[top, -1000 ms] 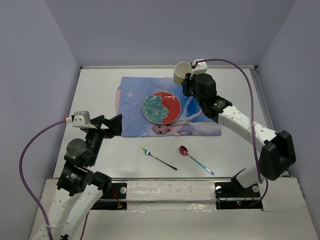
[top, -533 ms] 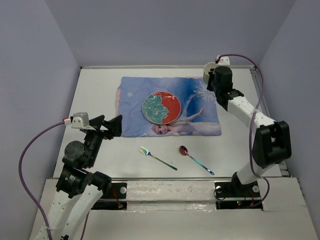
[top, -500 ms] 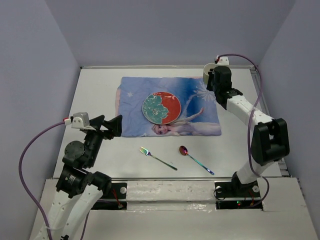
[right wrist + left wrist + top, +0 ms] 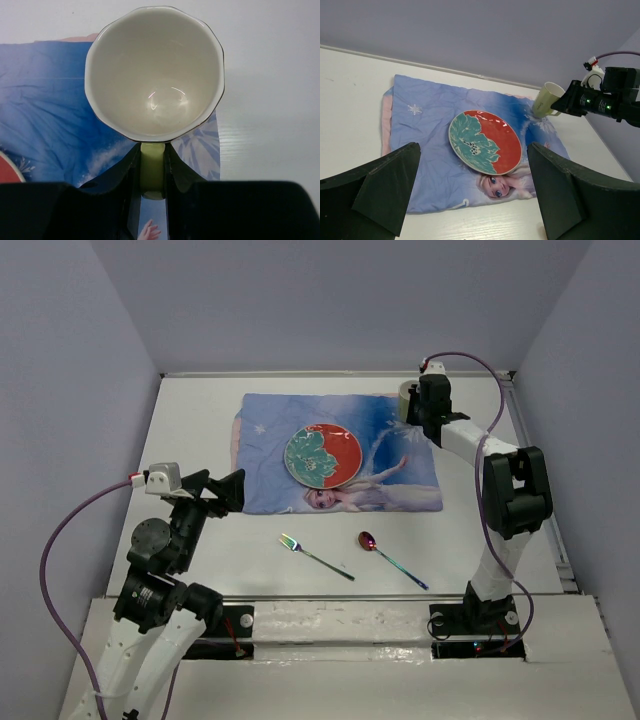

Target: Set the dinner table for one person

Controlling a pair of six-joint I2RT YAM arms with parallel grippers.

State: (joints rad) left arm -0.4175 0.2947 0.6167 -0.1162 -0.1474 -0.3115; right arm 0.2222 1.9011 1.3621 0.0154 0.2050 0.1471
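Note:
The off-white dinner table [image 4: 190,425] carries a blue princess placemat [image 4: 270,445] with a red and teal plate [image 4: 323,456] on it. My right gripper [image 4: 152,165] is shut on the handle of a pale green mug [image 4: 154,70], cream inside, held over the placemat's far right corner [image 4: 407,400]. The mug also shows in the left wrist view [image 4: 546,99]. A fork [image 4: 314,556] and a spoon [image 4: 392,559] lie on the bare table in front of the placemat. My left gripper [image 4: 228,490] is open and empty by the placemat's near left corner.
Grey walls close in the table at the back and both sides. A rail runs along the table's right edge [image 4: 530,460]. The right arm [image 4: 500,475] stretches along the table's right side.
My right gripper carried the mug from behind the plate to the right, to the placemat's far right corner. The left arm has not moved.

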